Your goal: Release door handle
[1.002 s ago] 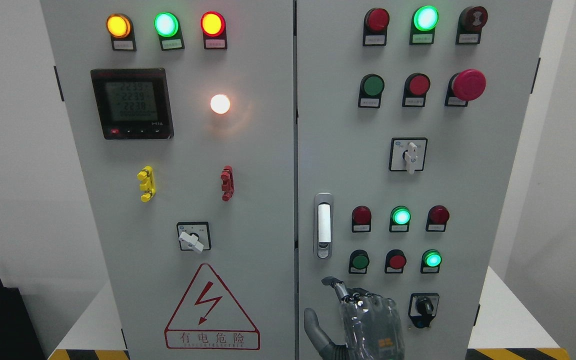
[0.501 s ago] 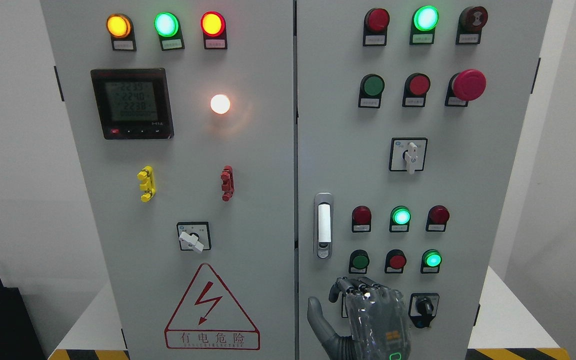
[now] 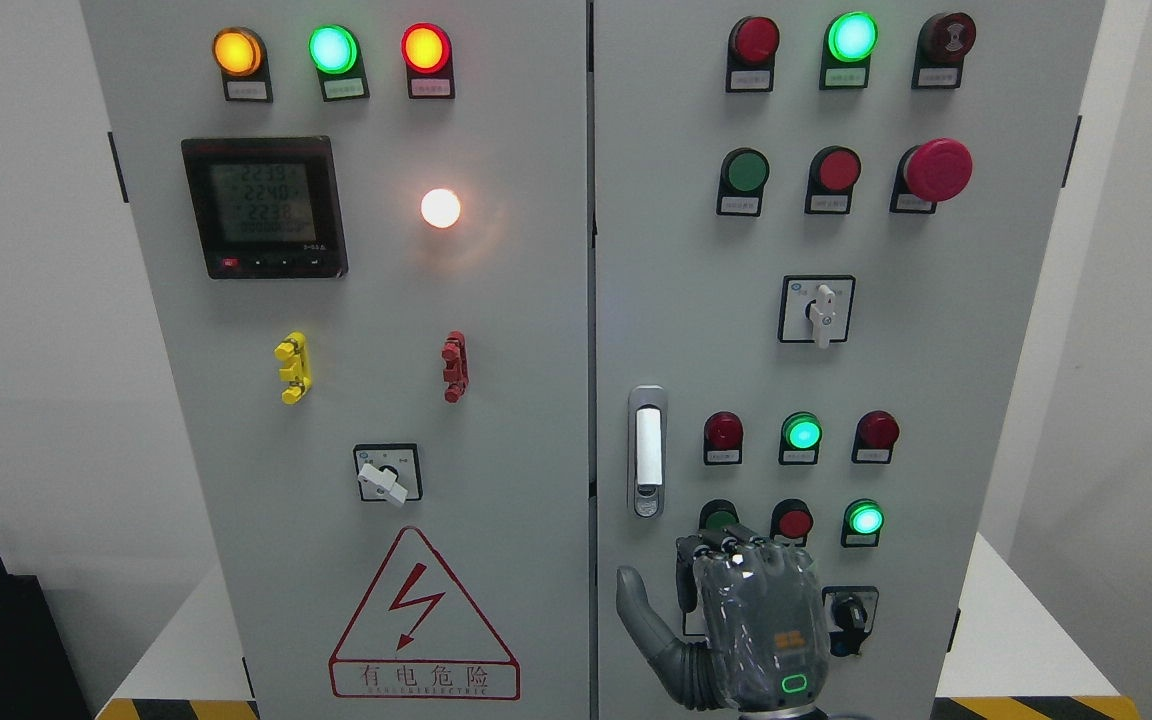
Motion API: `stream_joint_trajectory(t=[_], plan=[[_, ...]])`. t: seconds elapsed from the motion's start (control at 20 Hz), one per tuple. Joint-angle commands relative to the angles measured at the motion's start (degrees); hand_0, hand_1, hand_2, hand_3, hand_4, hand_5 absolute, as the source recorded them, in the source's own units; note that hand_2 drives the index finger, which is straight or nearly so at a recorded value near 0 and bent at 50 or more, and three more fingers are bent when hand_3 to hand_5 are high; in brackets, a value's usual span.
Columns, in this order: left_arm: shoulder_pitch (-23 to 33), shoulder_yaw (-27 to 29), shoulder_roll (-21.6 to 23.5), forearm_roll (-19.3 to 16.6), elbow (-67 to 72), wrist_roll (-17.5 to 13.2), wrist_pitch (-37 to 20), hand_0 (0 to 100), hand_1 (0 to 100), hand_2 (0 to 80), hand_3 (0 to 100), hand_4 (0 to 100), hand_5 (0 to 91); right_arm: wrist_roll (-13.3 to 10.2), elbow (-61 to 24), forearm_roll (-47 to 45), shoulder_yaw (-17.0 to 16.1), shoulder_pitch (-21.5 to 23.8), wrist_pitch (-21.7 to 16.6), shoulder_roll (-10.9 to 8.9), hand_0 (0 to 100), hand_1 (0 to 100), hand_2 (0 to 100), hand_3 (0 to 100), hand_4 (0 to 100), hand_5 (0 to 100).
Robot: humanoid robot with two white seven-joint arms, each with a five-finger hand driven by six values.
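The door handle [image 3: 647, 451], a slim silver recessed latch with a keyhole at its foot, sits flush at the right door's [image 3: 936, 350] left edge. Below and right of it, the right hand [image 3: 726, 620] hovers with fingers curled, thumb out, holding nothing. A careless move might knock the green button [image 3: 719, 516] its knuckles cover.

The right hand [image 3: 736, 620] is raised in front of the right cabinet door [image 3: 936, 400], fingers curled and thumb out to the side, holding nothing. It sits just below the door handle [image 3: 647, 450], not touching it.
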Motion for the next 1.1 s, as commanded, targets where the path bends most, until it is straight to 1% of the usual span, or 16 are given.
stream_joint_trajectory(t=[0.0,0.2,0.3,0.35,0.7,0.85,1.05], plan=[[0.00,0.62,0.01,0.00,0.97,0.05,-0.01,12,39,0.0,0,0,0.0,0.83,0.93,0.94,-0.16,-1.51,1.23,-0.13,40,12,95,100,93,98],[0.00,0.62,0.01,0.00,0.97,0.05,-0.01,12,39,0.0,0,0,0.0,1.10,0.93,0.94,-0.16,-2.39,1.67,-0.13,39,13,96,100,93,98],[0.00,0.62,0.01,0.00,0.97,0.05,-0.01,12,39,0.0,0,0,0.0,3.02,0.84,0.94,-0.16,-2.74,2.81,-0.04,38,13,96,100,93,98],[0.00,0.62,-0.08,0.00,0.97,0.05,-0.01,12,39,0.0,0,0,0.0,3.29,0.93,0.94,-0.16,-3.09,3.34,-0.04,38,13,96,100,93,98],[0.00,0.62,0.01,0.00,0.97,0.05,-0.01,12,39,0.0,0,0,0.0,3.56,0.93,1.03,-0.16,-4.50,3.52,0.13,37,14,97,100,94,98],[0.00,0.62,0.01,0.00,0.97,0.05,-0.01,12,39,0.0,0,0,0.0,5.31,0.93,0.95,-0.25,-4.85,3.52,0.13,37,14,97,100,94,98],[0.00,0.62,0.01,0.00,0.97,0.05,-0.01,12,39,0.0,0,0,0.0,5.49,1.45,0.94,-0.25,-6.34,3.52,0.31,37,14,97,100,94,98]])
